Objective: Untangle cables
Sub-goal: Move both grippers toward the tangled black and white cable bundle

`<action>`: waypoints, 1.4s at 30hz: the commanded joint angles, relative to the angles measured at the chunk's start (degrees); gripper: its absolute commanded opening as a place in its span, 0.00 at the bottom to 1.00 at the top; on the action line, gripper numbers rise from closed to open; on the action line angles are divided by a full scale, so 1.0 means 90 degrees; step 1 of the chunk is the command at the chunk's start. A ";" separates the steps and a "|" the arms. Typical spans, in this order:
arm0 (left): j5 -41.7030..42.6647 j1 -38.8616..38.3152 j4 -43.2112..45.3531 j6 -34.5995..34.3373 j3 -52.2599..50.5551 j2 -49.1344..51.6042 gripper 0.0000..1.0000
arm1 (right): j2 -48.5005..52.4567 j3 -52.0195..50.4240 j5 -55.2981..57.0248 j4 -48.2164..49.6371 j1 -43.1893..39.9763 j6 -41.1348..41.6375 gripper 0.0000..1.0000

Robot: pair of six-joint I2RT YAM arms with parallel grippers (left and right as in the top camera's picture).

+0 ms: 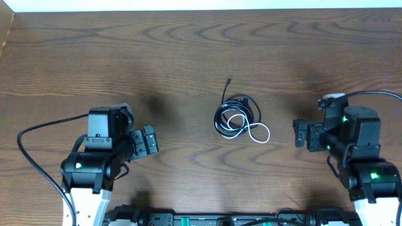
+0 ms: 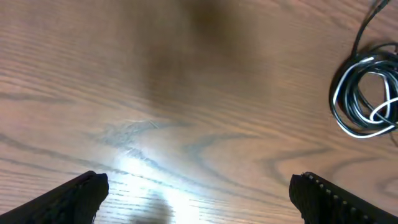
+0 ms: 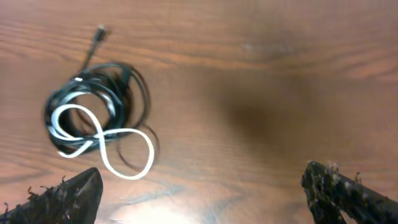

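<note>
- As I judge it, none of the untangling is done. The black cables (image 1: 237, 116) lie wound together in one tight round coil. How many cords make it up I cannot tell.
- The white cable (image 1: 254, 132) runs through that coil in a figure-eight. One loop lies over the black turns and the other spills out past the coil's edge, on the side nearest my right arm.
- Everything is left to do: draw the white cord clear of the coil, then open the black turns and lay them apart.
- My left claw (image 1: 151, 140) is spread wide and empty, well apart from the coil on its left side, with only bare wood between its fingers.
- My right claw (image 1: 299, 134) is likewise spread and empty, to the coil's right and somewhat nearer to it.
- The black cords are thin and glossy, and look limp. One free tail leaves the coil on its far side and ends in a small plug (image 1: 229, 80).
- The white cord is thin and smooth, and looks shorter than the black.
- The counter (image 1: 188, 50) beneath the coil is flat, dark wood-grain with a slight sheen.
</note>
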 commanded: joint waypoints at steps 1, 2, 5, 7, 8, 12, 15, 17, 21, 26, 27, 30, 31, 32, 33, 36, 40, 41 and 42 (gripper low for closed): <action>0.0044 0.0032 -0.0002 -0.0151 0.0126 0.0022 0.99 | 0.0005 0.0143 -0.0767 0.0168 -0.0019 0.0068 0.99; 0.0049 0.0032 0.0095 -0.0148 0.0126 0.0022 0.99 | 0.0005 0.0143 -0.0850 0.0282 -0.0019 0.0066 0.99; 0.1027 -0.0002 0.1234 -0.0124 0.0129 0.0041 0.99 | 0.0058 0.0143 -0.0850 0.0474 -0.0019 0.0066 0.99; 0.1100 -0.0238 0.1824 -0.0121 0.0185 0.0250 0.99 | 0.0148 0.0143 -0.0850 0.0461 -0.0019 0.0066 0.99; 0.0971 -0.0491 0.1977 -0.0119 0.0296 0.0551 0.99 | 0.0216 0.0143 -0.0850 0.0440 -0.0019 0.0066 0.99; 0.0447 -0.1719 0.2246 0.0270 0.0617 0.1923 0.99 | 0.0427 0.0143 -0.0831 0.0449 -0.0019 0.0066 0.99; 0.0580 -0.2161 0.2647 0.0206 0.0617 0.2696 0.98 | 0.0427 0.0143 -0.0831 0.0427 -0.0019 0.0066 0.99; 0.1173 -0.2518 0.3347 0.0206 0.0617 0.3495 0.83 | 0.0427 0.0141 -0.0831 0.0432 -0.0019 0.0066 0.99; 0.1151 -0.3055 0.4063 0.0092 0.0617 0.4697 0.75 | 0.0427 0.0141 -0.0831 0.0427 -0.0019 0.0066 0.99; 0.1154 -0.3351 0.4517 0.0090 0.0617 0.5476 0.75 | 0.0427 0.0141 -0.0831 0.0427 -0.0019 0.0066 0.99; 0.1154 -0.3390 0.4602 0.0090 0.0617 0.5535 0.75 | 0.0427 0.0141 -0.0831 0.0425 -0.0019 0.0066 0.99; 0.0913 -0.3524 0.4680 0.0090 0.0614 0.5668 0.56 | 0.0427 0.0141 -0.0833 0.0425 -0.0019 0.0066 0.99; 0.0818 -0.3531 0.4680 0.0090 0.0614 0.5690 0.50 | 0.0427 0.0141 -0.0831 0.0425 -0.0019 0.0066 0.99; 0.0799 -0.3541 0.4682 0.0090 0.0610 0.5693 0.47 | 0.0427 0.0141 -0.0831 0.0427 -0.0019 0.0066 0.99; 0.0765 -0.3541 0.4682 0.0087 0.0602 0.5702 0.47 | 0.0427 0.0141 -0.0831 0.0427 -0.0019 0.0066 0.99; 0.0767 -0.3541 0.4682 0.0036 0.0602 0.5702 0.34 | 0.0427 0.0141 -0.0833 0.0423 -0.0019 0.0068 0.99; 0.0209 -0.3541 0.4728 -0.0274 0.0602 0.5702 0.50 | 0.0427 0.0141 -0.0833 0.0423 -0.0019 0.0068 0.99; 0.0053 -0.3541 0.4743 -0.0427 0.0602 0.5702 0.51 | 0.0427 0.0141 -0.0833 0.0423 -0.0019 0.0068 0.99; -0.0073 -0.3541 0.4830 -0.0675 0.0602 0.5702 0.60 | 0.0427 0.0141 -0.0833 0.0423 -0.0019 0.0068 0.99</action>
